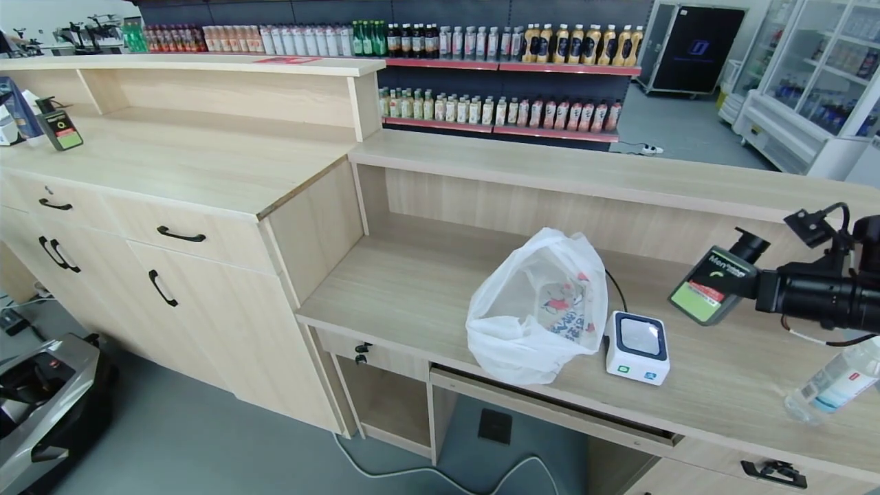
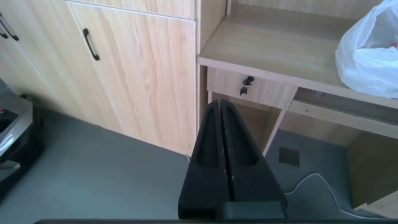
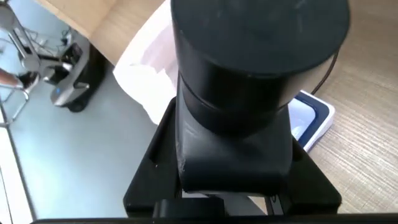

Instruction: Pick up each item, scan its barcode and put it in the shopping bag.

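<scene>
My right gripper [image 1: 766,292] hangs above the desk at the right, shut on a dark bottle [image 1: 711,285] with a green and red label. The bottle is held sideways, up and to the right of the white barcode scanner [image 1: 637,346]. In the right wrist view the bottle's black body [image 3: 249,74] sits between the fingers of my right gripper [image 3: 233,162], over the scanner [image 3: 311,118] and the shopping bag [image 3: 149,68]. The white plastic shopping bag [image 1: 536,309] stands open just left of the scanner. My left gripper [image 2: 219,106] is shut and empty, high over the floor in front of the cabinets.
A clear plastic bottle [image 1: 832,381] stands on the desk [image 1: 412,289] at the far right edge. A second dark bottle [image 1: 58,127] stands on the higher counter at the far left. Cabinet doors and drawers [image 1: 179,237] lie left of the desk, with drink shelves behind.
</scene>
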Available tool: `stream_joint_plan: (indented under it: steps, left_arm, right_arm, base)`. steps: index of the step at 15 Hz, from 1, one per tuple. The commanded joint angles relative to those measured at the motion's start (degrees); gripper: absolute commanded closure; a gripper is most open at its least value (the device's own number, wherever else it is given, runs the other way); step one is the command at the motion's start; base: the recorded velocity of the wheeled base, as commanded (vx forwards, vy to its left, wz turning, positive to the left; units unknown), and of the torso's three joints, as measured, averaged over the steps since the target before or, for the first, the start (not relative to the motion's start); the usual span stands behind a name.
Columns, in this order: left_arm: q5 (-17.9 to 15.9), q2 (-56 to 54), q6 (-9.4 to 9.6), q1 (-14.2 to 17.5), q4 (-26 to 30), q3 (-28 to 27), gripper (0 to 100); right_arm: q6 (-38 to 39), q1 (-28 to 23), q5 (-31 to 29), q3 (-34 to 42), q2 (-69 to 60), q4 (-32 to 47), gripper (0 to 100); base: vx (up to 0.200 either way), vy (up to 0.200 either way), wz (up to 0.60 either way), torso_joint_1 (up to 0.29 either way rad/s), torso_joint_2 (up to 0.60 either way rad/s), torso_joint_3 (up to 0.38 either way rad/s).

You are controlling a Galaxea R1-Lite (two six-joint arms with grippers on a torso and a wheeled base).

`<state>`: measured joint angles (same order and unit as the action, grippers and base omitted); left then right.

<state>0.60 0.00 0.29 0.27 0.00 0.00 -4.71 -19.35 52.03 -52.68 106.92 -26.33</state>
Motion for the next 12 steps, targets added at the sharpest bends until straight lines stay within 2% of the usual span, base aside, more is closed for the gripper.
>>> stream_joint_plan:
  steps: [1,4,5,12]
  left_arm:
    - [0.02,0.0,-0.03,0.0,0.0,0.0,100]
    - [0.02,0.0,-0.03,0.0,0.0,0.0,100]
    - [0.02,0.0,-0.03,0.0,0.0,0.0,100]
    - [0.02,0.0,-0.03,0.0,0.0,0.0,100]
  right_arm:
    - [-5.67,0.01,0.79,-0.06,6.72,-0.12,100]
    - [-15.6,0.36,2.99,-0.85,11.29,-0.12,100]
    - [-16.65,0.54,3.25,-1.82,12.43,-0.12,100]
    - [-16.56,2.82,4.31,-9.46,17.88,1.02,100]
  base:
    - [0.0,0.0,0.0,0.0,0.0,0.0]
    - [0.0,0.0,0.0,0.0,0.0,0.0]
    - [0.0,0.0,0.0,0.0,0.0,0.0]
    - [0.0,0.0,0.0,0.0,0.0,0.0]
